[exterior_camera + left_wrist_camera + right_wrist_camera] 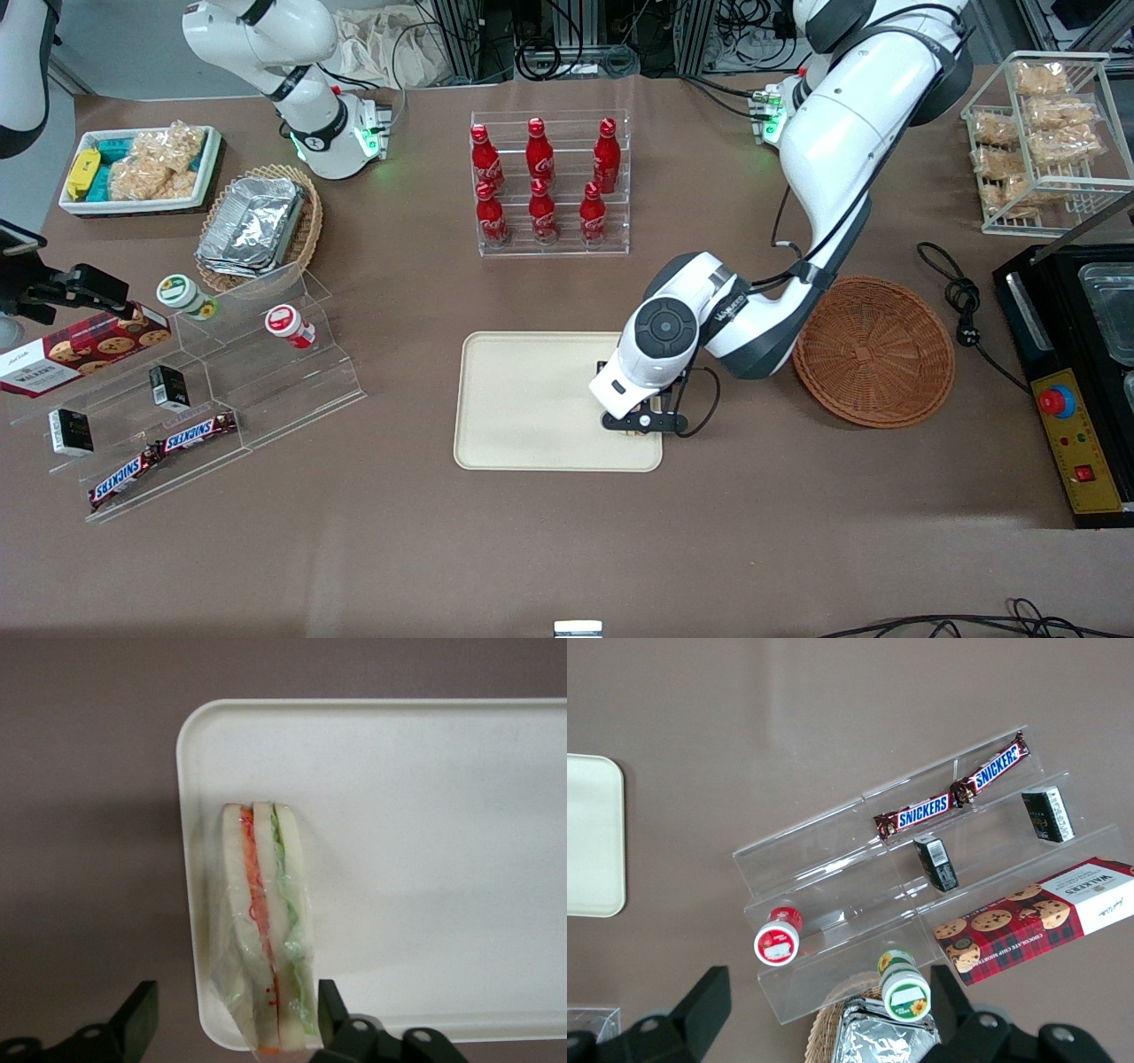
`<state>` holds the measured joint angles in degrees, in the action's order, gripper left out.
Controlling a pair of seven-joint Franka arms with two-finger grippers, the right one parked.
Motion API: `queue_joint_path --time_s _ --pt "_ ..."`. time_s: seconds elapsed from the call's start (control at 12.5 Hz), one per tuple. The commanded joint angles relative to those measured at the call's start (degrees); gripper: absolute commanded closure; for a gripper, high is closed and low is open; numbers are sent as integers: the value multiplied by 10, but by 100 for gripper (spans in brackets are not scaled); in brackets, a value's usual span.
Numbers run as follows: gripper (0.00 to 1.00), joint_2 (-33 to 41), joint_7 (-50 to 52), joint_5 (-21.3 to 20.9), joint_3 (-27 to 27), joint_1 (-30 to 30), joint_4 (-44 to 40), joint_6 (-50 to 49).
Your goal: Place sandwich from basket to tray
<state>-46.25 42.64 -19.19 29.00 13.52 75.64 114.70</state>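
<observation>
Your gripper (232, 1020) hangs released, fingers apart and clear of the sandwich (266, 930), which lies on the tray (425, 797) by its rim. Only the wrist view shows this; from the front the arm hides it. Basket (873, 351) sits beside the tray.

Your left arm's gripper (644, 420) is down over the cream tray (523, 403), at the corner nearest the reddish-brown wicker basket (874, 352). The wrist housing covers whatever sits beneath it. That basket lies just beside the tray, toward the working arm's end of the table, with bare weave inside. Farther from the camera than the tray you have a clear rack of six red cola bottles (542, 182).
</observation>
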Motion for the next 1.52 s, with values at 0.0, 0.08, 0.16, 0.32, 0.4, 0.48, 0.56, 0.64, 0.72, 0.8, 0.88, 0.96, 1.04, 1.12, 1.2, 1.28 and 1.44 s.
queue_joint_path --time_s 0.0,0.08,0.16,0.32,0.4,0.48,0.56,0.64,0.72,0.8,0.88,0.96,1.04,1.12,1.2,1.28,1.44 --pt "0 106 41 -9 -4 -35 66 -43" --pt "0 163 39 -8 -3 -61 120 -38" --pt "0 218 33 -2 -1 -92 172 -32" --pt "0 307 31 4 1 -129 249 -21" --pt "0 337 11 17 1 -147 273 -21" --pt "0 363 -25 48 1 -168 289 -20" --pt "0 384 -60 81 0 -187 295 -24" --pt "0 397 -85 102 0 -204 295 -28" --pt "0 408 -99 112 -1 -220 292 -28" --pt "0 411 -106 115 -2 -234 282 -29" --pt "0 412 -116 115 -3 -247 268 -32" --pt "0 412 -131 115 -3 -265 255 -43" --pt "0 412 -148 116 -3 -276 243 -52" --pt "0 411 -158 122 -3 -282 232 -63" --pt "0 407 -170 134 -3 -294 215 -77" --pt "0 405 -197 149 -5 -301 206 -81" --pt "0 404 -264 174 -88 -266 198 -83"
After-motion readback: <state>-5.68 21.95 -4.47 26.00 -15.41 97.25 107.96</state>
